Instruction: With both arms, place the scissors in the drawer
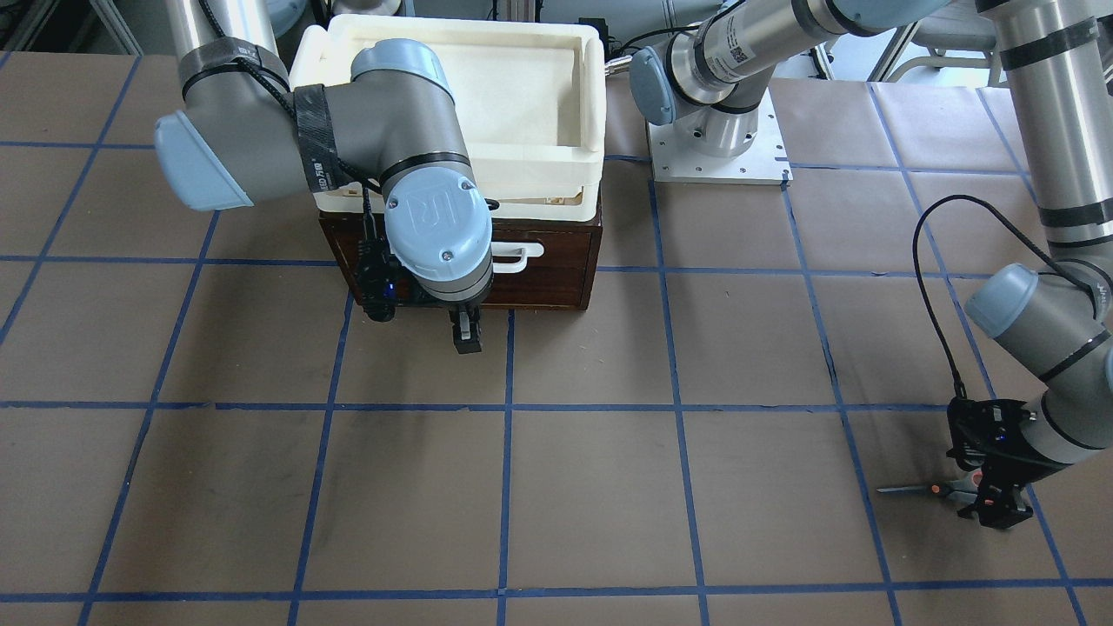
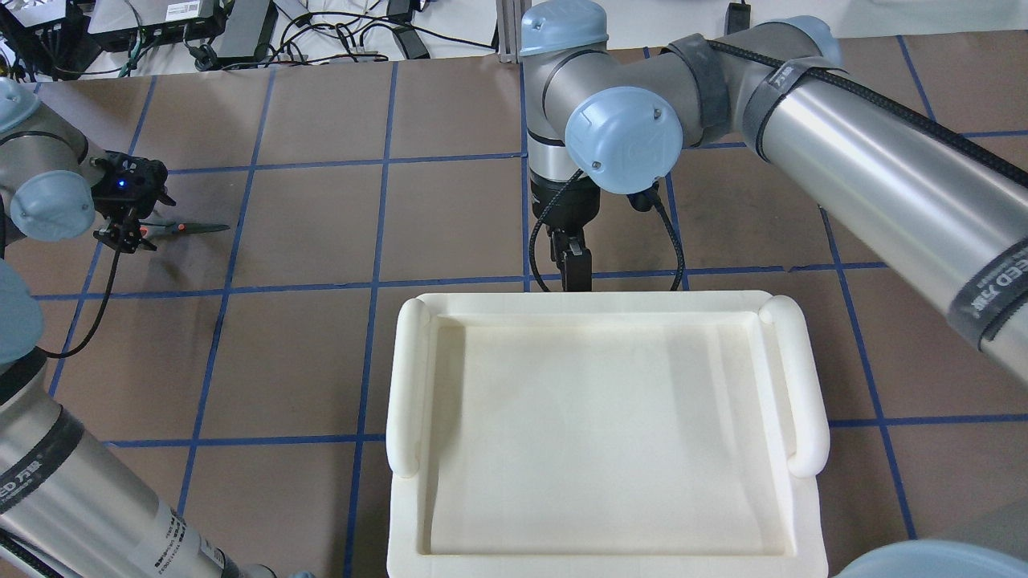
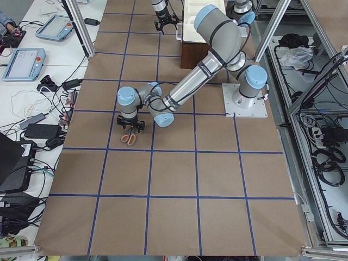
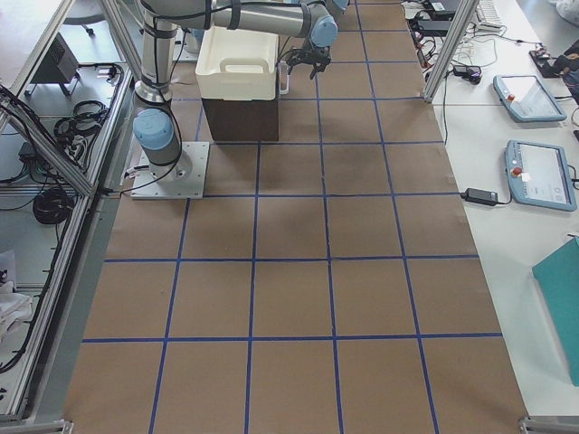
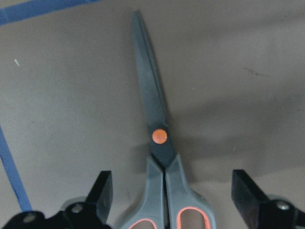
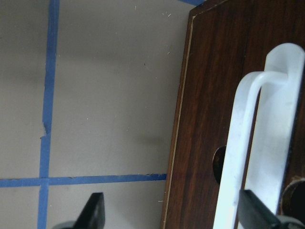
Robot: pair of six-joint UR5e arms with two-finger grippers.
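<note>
Left wrist-mounted: scissors [image 5: 159,137] within left gripper [image 5: 170,183]

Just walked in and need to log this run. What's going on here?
The left gripper hangs open over the grey metal scissors with orange-lined handles, which lie flat on the brown table. The right gripper, also open, is at the white bar handle of the dark brown wooden drawer, which looks shut.

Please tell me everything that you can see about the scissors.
The scissors are closed and lie flat on the brown table, far from the drawer. The blades are grey metal, the pivot orange, the handles grey with orange-red inside the loops. The open left gripper straddles the handles; its fingers appear not to touch them.
</note>
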